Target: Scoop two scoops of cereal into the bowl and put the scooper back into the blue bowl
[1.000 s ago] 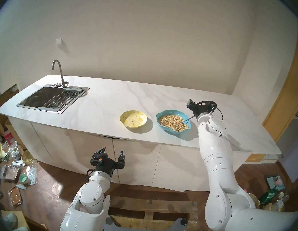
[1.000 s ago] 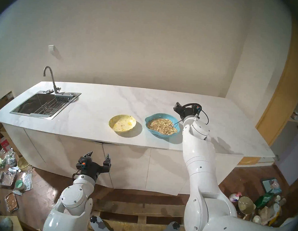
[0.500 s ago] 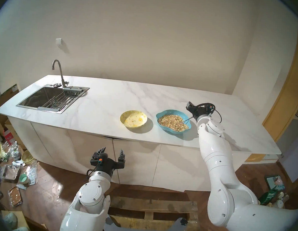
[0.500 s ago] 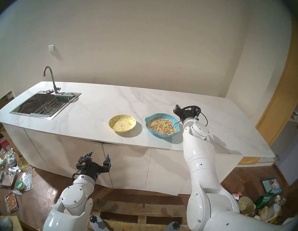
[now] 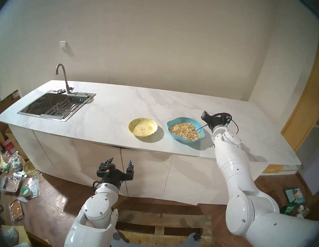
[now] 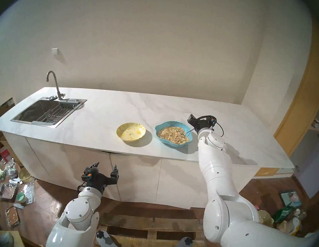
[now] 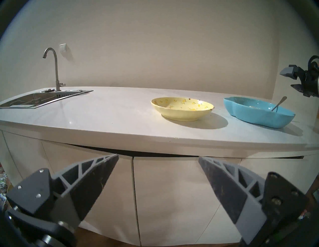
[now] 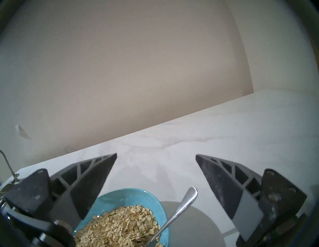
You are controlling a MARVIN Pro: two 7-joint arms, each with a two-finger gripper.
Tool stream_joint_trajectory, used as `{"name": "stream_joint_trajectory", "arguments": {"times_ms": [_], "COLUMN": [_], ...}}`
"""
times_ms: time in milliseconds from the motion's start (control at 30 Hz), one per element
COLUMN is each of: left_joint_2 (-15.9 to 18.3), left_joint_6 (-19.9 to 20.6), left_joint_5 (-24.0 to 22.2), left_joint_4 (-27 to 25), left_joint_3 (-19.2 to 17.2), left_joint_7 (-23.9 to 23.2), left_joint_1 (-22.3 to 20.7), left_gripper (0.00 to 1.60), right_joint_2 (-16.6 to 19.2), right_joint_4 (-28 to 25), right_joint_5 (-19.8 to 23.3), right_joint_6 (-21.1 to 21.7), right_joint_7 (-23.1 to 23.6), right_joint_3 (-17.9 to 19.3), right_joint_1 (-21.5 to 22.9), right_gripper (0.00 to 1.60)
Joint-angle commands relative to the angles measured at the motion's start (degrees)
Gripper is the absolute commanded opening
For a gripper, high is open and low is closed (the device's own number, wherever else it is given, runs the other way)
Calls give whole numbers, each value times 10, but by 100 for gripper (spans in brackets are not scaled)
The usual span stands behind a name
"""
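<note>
Spoon (image 8: 179, 208): slim, silver, one piece; bowl end buried in the cereal (image 8: 120, 226) at the right side of the blue bowl (image 8: 136, 194), handle leaning over the rim, long axis slanting up and away to the right, tip raised clear of the bench (image 5: 118, 106). Handle tip lies below and between the fingers of the right end effector (image 8: 156, 155), nearer the right finger (image 8: 222, 186), touching neither. Right end effector: jaws wide, holding nothing, pointing about level across the bench toward the wall, poised above the blue bowl's far right rim; arm reaching up from the lower right, elbow bent, forearm crossing the bench edge. Cereal: tan flakes, heaped, filling the blue bowl, which sits directly under and to the left of the right end effector. Yellow bowl (image 5: 143, 127): round, flower-printed, no heap of flakes in it, just beside the blue bowl on the side away from the right end effector. Left end effector (image 5: 120, 161): jaws wide, holding nothing, pointing about level at the cabinet front below the bench edge, well short of both bowls; arm folded close to the body.
</note>
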Motion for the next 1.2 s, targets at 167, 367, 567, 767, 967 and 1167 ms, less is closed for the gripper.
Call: {"name": "stream_joint_trajectory", "arguments": {"times_ms": [167,367,567,767,967,1167], "left_joint_2": [0,0,0,0,0,0], "left_joint_6": [-3,-3,-3,-3,-3,-3], "left_joint_5": [-1,-1,-1,-1,-1,-1], "left_joint_4": [-14,-14,-14,-15,-15,-15], "left_joint_3": [1,1,1,1,1,1], "left_joint_7": [-2,-2,-2,-2,-2,-2], "left_joint_1": [-3,-3,-3,-3,-3,-3], "left_gripper": [160,160,160,160,160,160], "right_joint_2": [11,1,-9,-14,-13,-11], "right_joint_4": [51,69,81,100,108,113], "right_joint_5": [5,11,11,12,12,12], "right_joint_6": [-34,-27,-28,-35,-42,-49], "right_joint_7": [17,21,21,22,24,26], "right_joint_3": [8,11,9,10,12,15], "right_joint_1": [46,56,61,64,64,64], "right_gripper": [160,160,160,160,160,160]}}
